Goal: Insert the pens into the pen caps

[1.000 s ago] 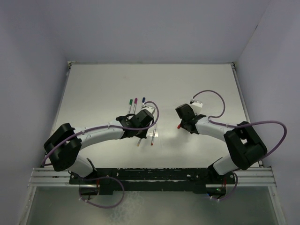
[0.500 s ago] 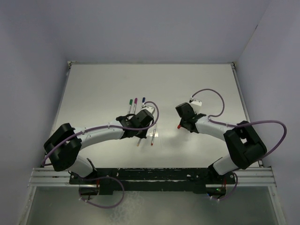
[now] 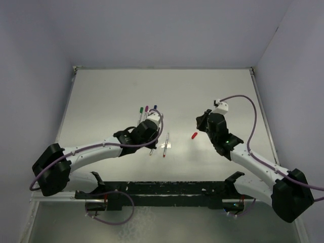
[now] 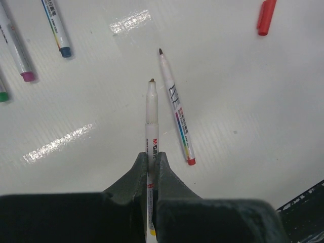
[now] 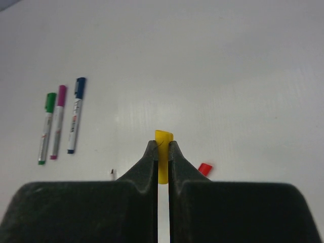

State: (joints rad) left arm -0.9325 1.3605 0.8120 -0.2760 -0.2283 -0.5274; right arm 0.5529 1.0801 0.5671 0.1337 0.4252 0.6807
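1. My left end effector [image 4: 152, 159] is clamped shut on the yellow pen [image 4: 151, 114]. The pen's bare tip points away from me, above the counter [image 4: 243, 101].
2. My right end effector [image 5: 162, 148] pinches the yellow cap [image 5: 163, 135], well to the right of that pen.
3. To join them cleanly, I should face the cap's open mouth toward the tip. Then I line up both axes and push straight until it seats, since a slanted push could bend the tip.
4. The red pen [image 4: 176, 109] lies uncapped beside my left end effector, and the red cap [image 5: 205, 168] lies near my right one.
5. The green pen [image 5: 47, 126], purple pen [image 5: 57, 121] and blue pen [image 5: 74, 115] lie capped, far left.
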